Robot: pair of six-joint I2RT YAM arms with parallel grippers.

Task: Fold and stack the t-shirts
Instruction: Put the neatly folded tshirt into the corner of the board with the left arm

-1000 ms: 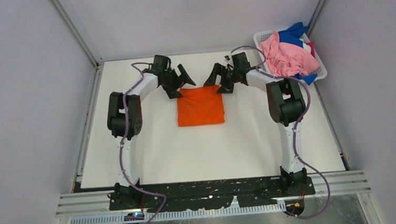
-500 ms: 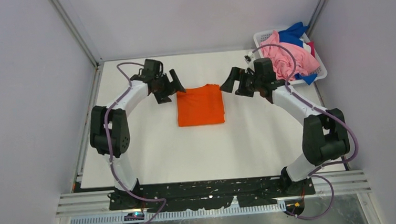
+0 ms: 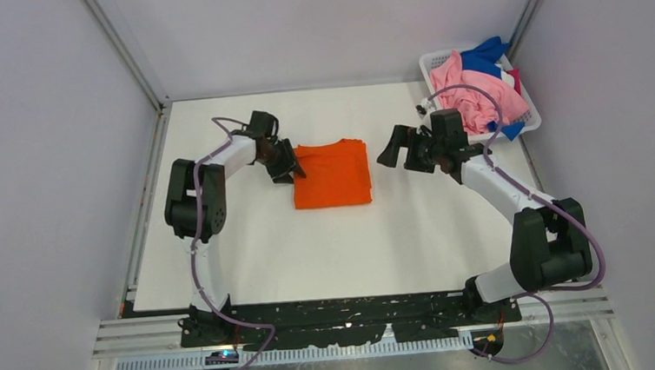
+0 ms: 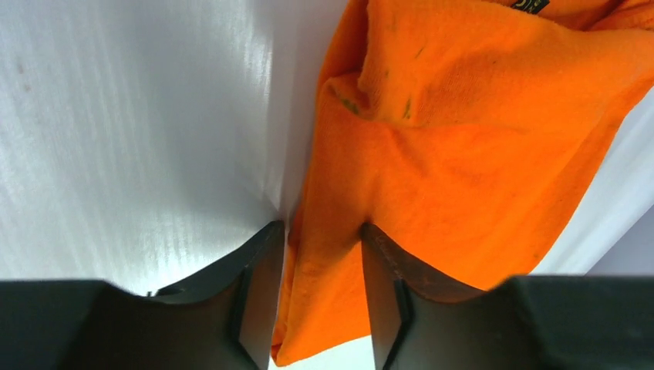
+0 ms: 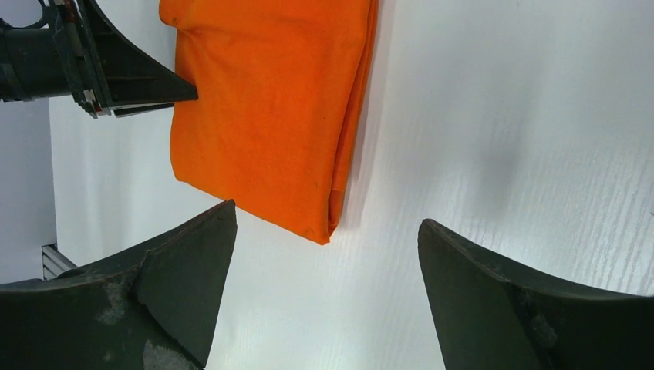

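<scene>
— Changed just now?
— Nothing on table point(image 3: 250, 243) or in basket point(image 3: 530, 121) of t-shirts point(image 3: 474, 92). Folded orange t-shirt point(image 3: 332, 176) lying mid-table; narrowed left gripper point(image 4: 322, 231) around its edge, pinch impossible to tell. Pulled right gripper point(image 5: 325, 214) aside, spread wide.
— Meaning?
— Probably moving it for stacking.

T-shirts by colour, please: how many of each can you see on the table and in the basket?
Orange t-shirt: 1, on the table
Pink t-shirt: 1, in the basket
Blue t-shirt: 1, same basket
Magenta t-shirt: 1, same basket
Total: 4 visible; the pile may hide more.
</scene>
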